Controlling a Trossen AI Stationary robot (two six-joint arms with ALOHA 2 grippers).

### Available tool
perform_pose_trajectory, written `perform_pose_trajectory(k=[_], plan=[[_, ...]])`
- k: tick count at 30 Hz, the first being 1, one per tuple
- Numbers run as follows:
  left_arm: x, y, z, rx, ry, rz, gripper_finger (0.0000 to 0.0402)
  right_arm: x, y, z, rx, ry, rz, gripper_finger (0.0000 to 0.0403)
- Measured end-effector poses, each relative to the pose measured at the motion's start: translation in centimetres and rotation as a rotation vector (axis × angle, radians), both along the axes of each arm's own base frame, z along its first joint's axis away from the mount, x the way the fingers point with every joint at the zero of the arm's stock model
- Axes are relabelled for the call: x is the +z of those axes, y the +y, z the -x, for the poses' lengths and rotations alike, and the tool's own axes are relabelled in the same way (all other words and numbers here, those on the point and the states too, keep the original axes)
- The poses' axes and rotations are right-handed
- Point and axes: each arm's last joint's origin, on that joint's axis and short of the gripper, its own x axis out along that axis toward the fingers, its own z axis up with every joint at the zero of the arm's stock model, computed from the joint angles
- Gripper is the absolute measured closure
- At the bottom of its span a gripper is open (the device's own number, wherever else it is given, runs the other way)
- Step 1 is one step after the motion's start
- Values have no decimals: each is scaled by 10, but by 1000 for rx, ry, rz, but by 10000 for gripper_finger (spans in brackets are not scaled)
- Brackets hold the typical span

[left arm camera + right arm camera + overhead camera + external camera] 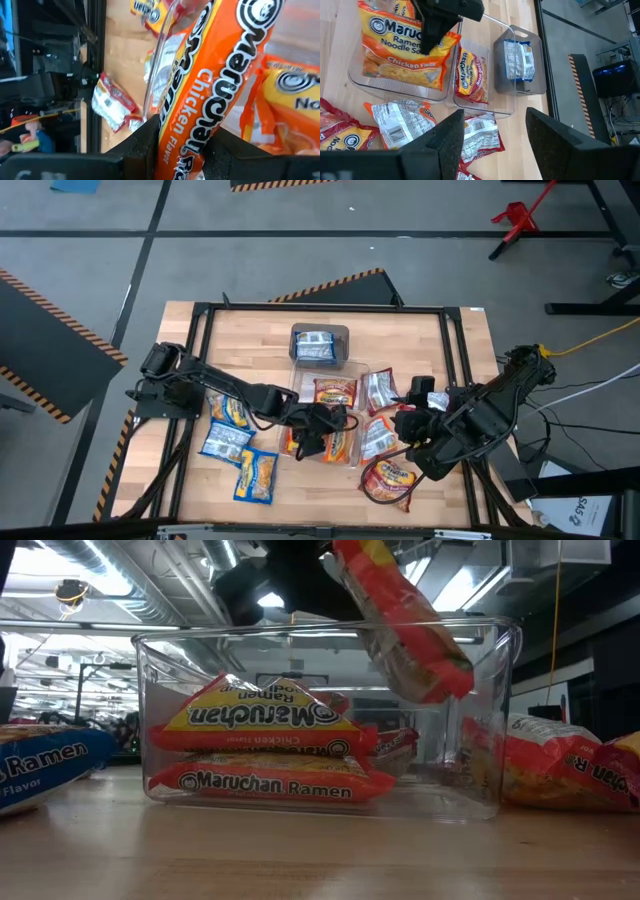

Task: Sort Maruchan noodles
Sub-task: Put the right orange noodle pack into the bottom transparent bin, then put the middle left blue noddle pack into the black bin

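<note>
Your left tool (318, 430) is clamped on an orange Maruchan packet (210, 85), held tilted over the near clear bin (480, 720), which has two orange packets (265, 755) stacked inside. Your right tool (415, 425) hangs w/ fingers apart, holding nothing, over loose packets (402, 122) on the worktop (250, 340) at right. Blue packets (235, 445) lie at left.

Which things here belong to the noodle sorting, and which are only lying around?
Belong to the job:
- orange crinkly plastic chicken ramen packet, shut in the left gripper
- blue-and-yellow ramen packets
- red-and-silver ramen packets
- clear plastic rectangular bins

Just lying about:
- red metal stand on the floor
- yellow cable
</note>
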Motion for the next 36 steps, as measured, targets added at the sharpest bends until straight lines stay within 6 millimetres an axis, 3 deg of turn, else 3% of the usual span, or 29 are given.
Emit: perform_pose_trajectory(k=[25, 36], plan=[[3, 3, -4, 11, -37, 80, 291, 0, 0, 0, 3, 6, -7, 205], [4, 3, -4, 13, -44, 80, 237, 0, 0, 0, 3, 6, -7, 205]])
